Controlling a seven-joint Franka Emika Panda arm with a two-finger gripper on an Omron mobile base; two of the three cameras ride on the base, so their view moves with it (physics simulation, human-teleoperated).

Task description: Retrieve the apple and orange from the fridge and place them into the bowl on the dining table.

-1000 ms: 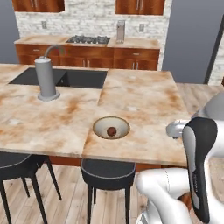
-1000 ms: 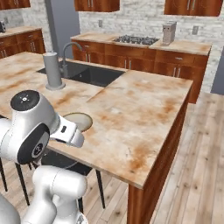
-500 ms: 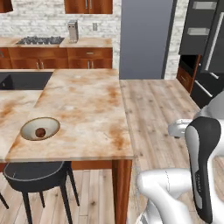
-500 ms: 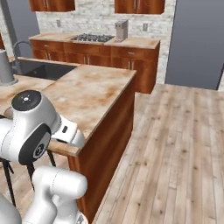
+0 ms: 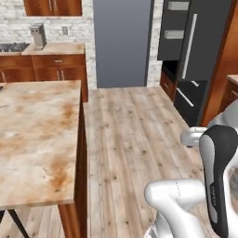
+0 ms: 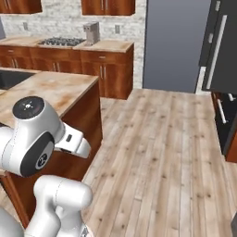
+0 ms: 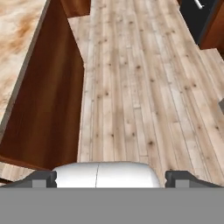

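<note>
The dining table [image 5: 37,135], beige marble with rust blotches, fills the left of the left base view, and its corner [image 6: 55,90] appears in the right base view. Its wooden end panel [image 7: 48,109] lies at the left of the hand view. The fridge [image 5: 188,42], dark grey with a long white bar handle, stands at the far right; its door [image 6: 217,46] also appears in the right base view. My gripper [image 7: 111,178] hangs over bare wood floor beside the table's end, open, its fingertips [image 7: 43,178] wide apart with nothing between them. The apple, orange and bowl are out of view.
Wood plank floor [image 5: 135,139] runs between the table and the far wall. A tall flat grey panel [image 5: 123,42] stands at the back. A black fridge drawer [image 5: 186,100] sits low at the right. Wooden wall cabinets [image 6: 111,65] carry a counter with a grey appliance [image 6: 91,32].
The whole picture has swung: the base has turned right, so the table with the bowl and the apple in it slid out at the left. The gripper has stayed open.
</note>
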